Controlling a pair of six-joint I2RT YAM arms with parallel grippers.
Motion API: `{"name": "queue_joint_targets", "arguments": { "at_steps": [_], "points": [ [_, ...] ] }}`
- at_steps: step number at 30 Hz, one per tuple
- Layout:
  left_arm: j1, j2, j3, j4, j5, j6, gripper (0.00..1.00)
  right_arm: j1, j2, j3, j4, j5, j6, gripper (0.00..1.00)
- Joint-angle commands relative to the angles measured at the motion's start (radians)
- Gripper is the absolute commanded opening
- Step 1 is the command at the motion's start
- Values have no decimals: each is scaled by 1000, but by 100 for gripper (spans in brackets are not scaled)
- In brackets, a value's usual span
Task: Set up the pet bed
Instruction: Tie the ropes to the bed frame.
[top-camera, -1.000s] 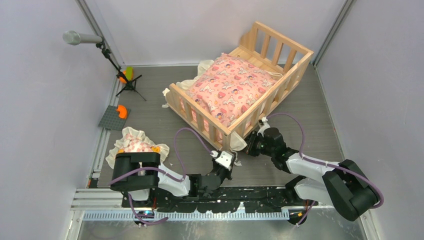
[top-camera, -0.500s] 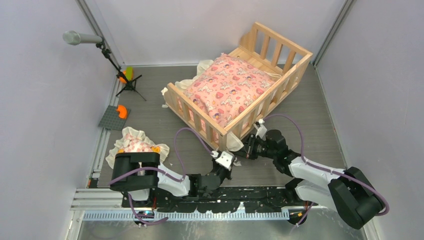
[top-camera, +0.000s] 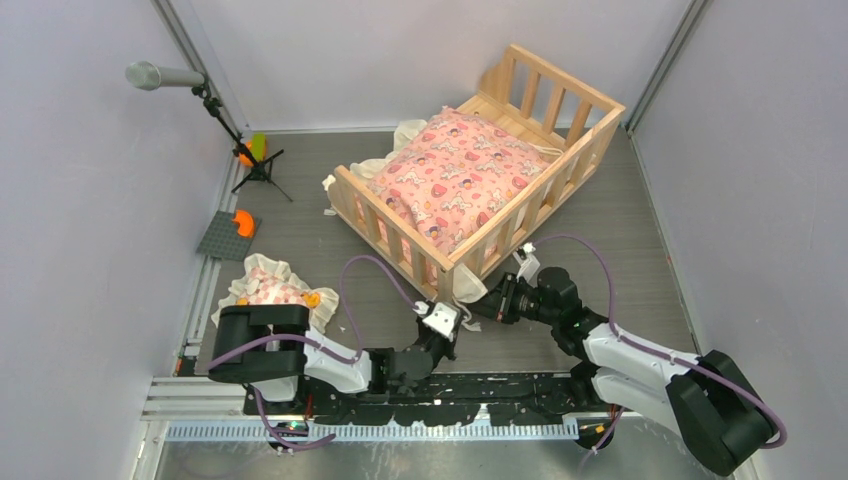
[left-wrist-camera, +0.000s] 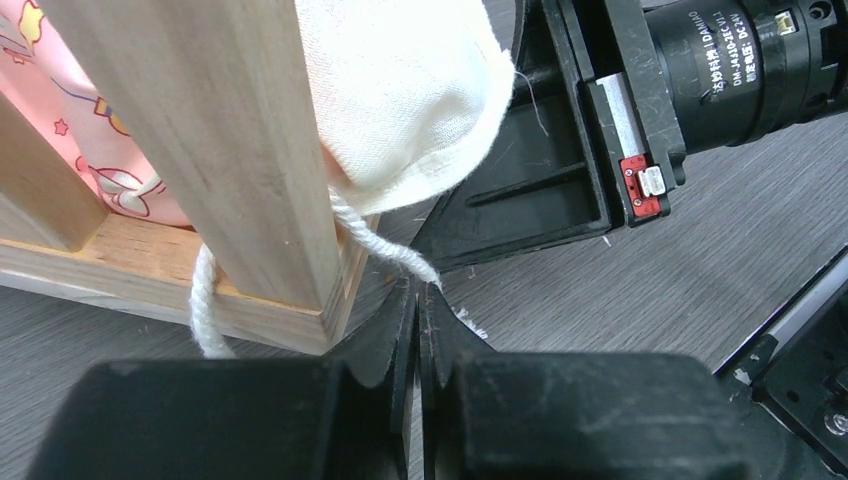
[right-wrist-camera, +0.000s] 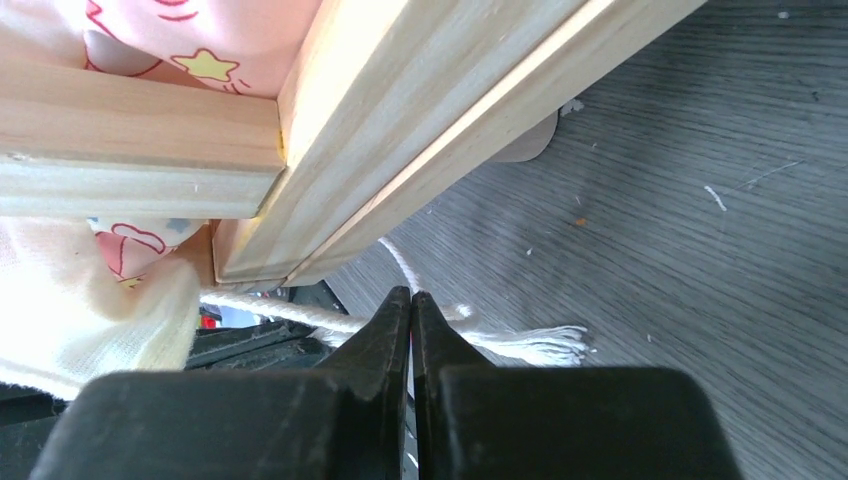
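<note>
The pet bed (top-camera: 545, 180), a pale wooden slatted frame, stands at the back centre with the pink cushion (top-camera: 455, 180) in it. Its cream frill (top-camera: 468, 287) hangs out at the near corner. Both grippers meet at that corner. My left gripper (top-camera: 462, 325) is shut on a white cord (left-wrist-camera: 385, 245) that comes round the corner post (left-wrist-camera: 230, 150); its tips (left-wrist-camera: 418, 290) pinch it near the floor. My right gripper (top-camera: 480, 310) is shut on a white cord (right-wrist-camera: 270, 310) under the bed's rail (right-wrist-camera: 420, 120), at its tips (right-wrist-camera: 411, 298), with the frayed end (right-wrist-camera: 540, 345) lying on the floor.
A small frilled pillow (top-camera: 270, 292) lies on the floor at the left. A microphone (top-camera: 165, 75) on a tripod (top-camera: 255, 165) stands at the back left, beside an orange and green object (top-camera: 252, 150). A grey plate (top-camera: 222, 238) lies by the left wall.
My right gripper has edged a little nearer, at the bed's near corner. The bed shifted slightly left. My left gripper edged a little left.
</note>
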Motion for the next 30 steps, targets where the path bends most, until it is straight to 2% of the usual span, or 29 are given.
{"name": "queue_joint_targets", "arguments": {
  "at_steps": [1,21,30],
  "points": [
    [-4,-51,-8,-1,-33,-23,4,4,20,1,79,17,-1,8],
    [-4,-62,-22,-22,-83,-36,2,9,176,12,237,-25,22,7],
    [-4,-62,-21,-22,-111,-33,2,52,215,21,285,-32,13,7]
  ]
}}
